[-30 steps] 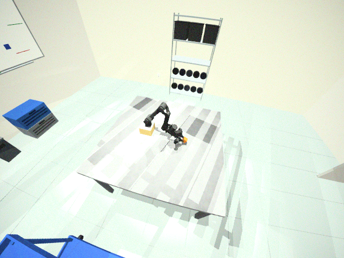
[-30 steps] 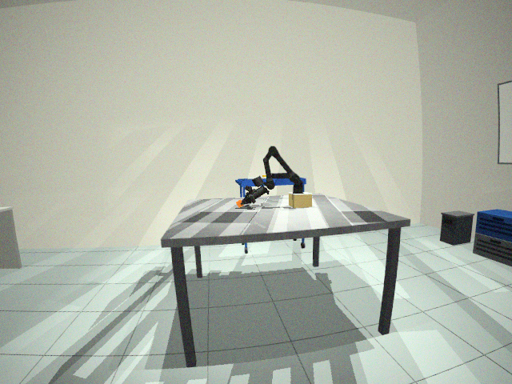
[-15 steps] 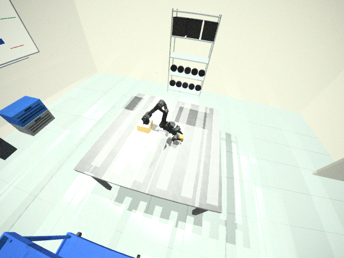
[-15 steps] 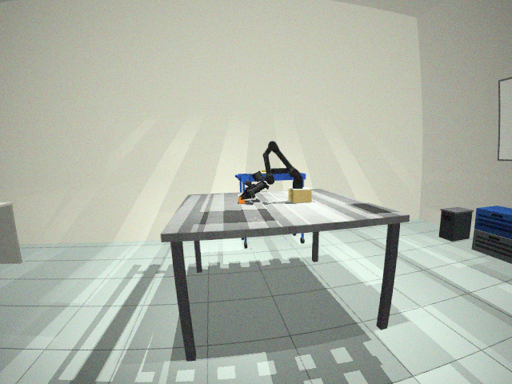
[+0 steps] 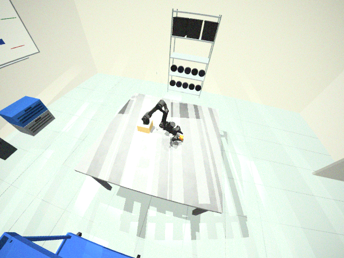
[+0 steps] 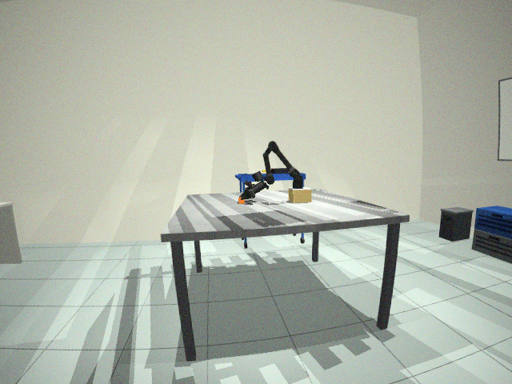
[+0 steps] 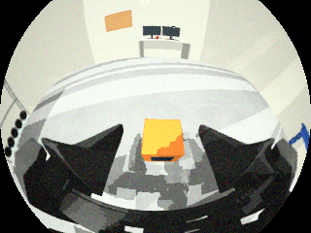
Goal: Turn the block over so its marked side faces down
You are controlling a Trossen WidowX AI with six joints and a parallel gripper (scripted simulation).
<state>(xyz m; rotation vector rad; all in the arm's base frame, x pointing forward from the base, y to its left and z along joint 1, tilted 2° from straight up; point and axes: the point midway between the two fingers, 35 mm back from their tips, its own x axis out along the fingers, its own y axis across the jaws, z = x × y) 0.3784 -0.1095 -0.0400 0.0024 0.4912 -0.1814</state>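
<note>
I look through the wrist view first. My claw (image 5: 181,135) (image 6: 244,197) (image 7: 161,128) is wide apart at the bottom of the frame, one black finger on the left and one on the right, and it holds nothing. Past the low middle, between the two tips, sits the orange block (image 5: 181,137) (image 6: 241,201) (image 7: 162,137) — I can see a gap on both sides of it. Its top is plain orange. A dark mark shows low on the side that faces me, so the marked side is not the one facing down. The block sits on the gray and white striped table (image 5: 138,169) (image 6: 285,230) (image 7: 214,99), which spreads out behind it.

Far back, at the top middle, two dark screens (image 7: 160,31) stand on a pale desk (image 7: 165,42). An orange board (image 7: 119,20) is on the wall at the upper left.

In the top view, the block is near the middle of the frame. The black arm (image 5: 165,113) (image 6: 285,158) bends up and then reaches down to it. A tan box (image 5: 144,128) (image 6: 301,195) is by the arm's foot. A tall rack (image 5: 188,57) stands up by the far wall.
</note>
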